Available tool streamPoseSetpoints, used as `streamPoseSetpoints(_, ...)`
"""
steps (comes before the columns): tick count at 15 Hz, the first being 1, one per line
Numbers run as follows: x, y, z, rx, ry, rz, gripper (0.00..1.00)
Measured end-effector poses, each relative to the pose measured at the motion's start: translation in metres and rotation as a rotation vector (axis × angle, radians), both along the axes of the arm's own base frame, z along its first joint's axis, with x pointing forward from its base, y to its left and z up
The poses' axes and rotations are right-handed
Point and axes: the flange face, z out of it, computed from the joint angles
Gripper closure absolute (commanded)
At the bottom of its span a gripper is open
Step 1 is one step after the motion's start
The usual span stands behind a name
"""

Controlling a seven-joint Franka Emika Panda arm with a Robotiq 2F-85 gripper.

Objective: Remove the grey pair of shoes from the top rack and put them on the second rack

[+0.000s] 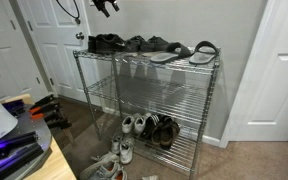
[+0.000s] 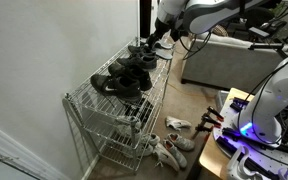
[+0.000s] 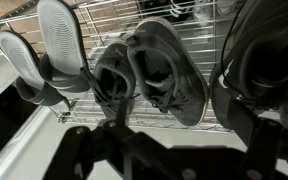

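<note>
Task not started, as far as the views show. The grey low-top pair of shoes [image 1: 150, 43] sits side by side on the top wire shelf [image 1: 134, 59] of the chrome wire shoe rack. They lie between the dark pair of shoes [image 1: 105, 42] at one end and the grey flat sandals [image 1: 187, 53] at the other. The second wire shelf [image 1: 144, 88] holds nothing that I can see, so both shoes are left to move. That likely means two pick-and-place rounds, unless both can be pinched together.

The black Robotiq gripper [image 1: 104, 7] hangs in the air above the rack and touches nothing. In an exterior view it is over the end with the dark pair, off to the side of the grey pair and well above it. In an exterior view from the other side, the gripper [image 2: 156, 40] is near the far end of the top shelf.

The wrist view looks down on the grey shoes [image 3: 154, 80], centred in frame with openings up. The sandals [image 3: 54, 45] are on one side and a dark shoe [image 3: 264, 60] on the other.

The gripper carries nothing. It shows only as a dark blur low in the wrist view, but the jaws are fully open.

Loose shoes on the carpet floor [image 1: 144, 125] under the rack are not part of the task.
</note>
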Motion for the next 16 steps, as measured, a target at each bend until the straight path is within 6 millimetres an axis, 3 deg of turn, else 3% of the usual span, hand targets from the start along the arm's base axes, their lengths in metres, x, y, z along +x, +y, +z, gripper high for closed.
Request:
streamPoseSetpoints(2,0.016,-0.011,0.001,0.016,0.003,-0.022,0.00)
streamPoseSetpoints(13,0.016,-0.006,0.000,0.021,0.006,-0.012,0.00)
streamPoseSetpoints(16,0.030,-0.025,0.011,0.037,-0.015,-0.050,0.00)
